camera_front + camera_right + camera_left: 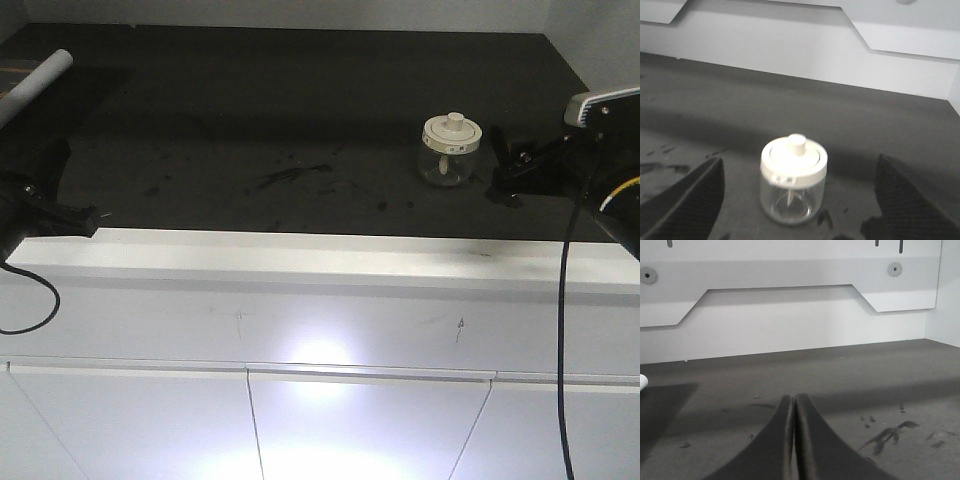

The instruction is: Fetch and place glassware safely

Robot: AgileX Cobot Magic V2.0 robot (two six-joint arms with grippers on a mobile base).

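Glass jar [793, 185] on the bench [715, 115] is faced by wide-spread, empty right fingers [690, 205]; left fingers [772, 445] are pressed together, holding nothing. The jar could be toppled by an off-centre closure.

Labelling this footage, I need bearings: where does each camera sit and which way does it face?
Front: before the counter, looking down across it; jar, left pincer and right pincer show.
Left wrist: behind the shut left pincer, facing the back wall.
Right wrist: behind the open right pincer, facing the jar.
Front and right wrist share the jar.
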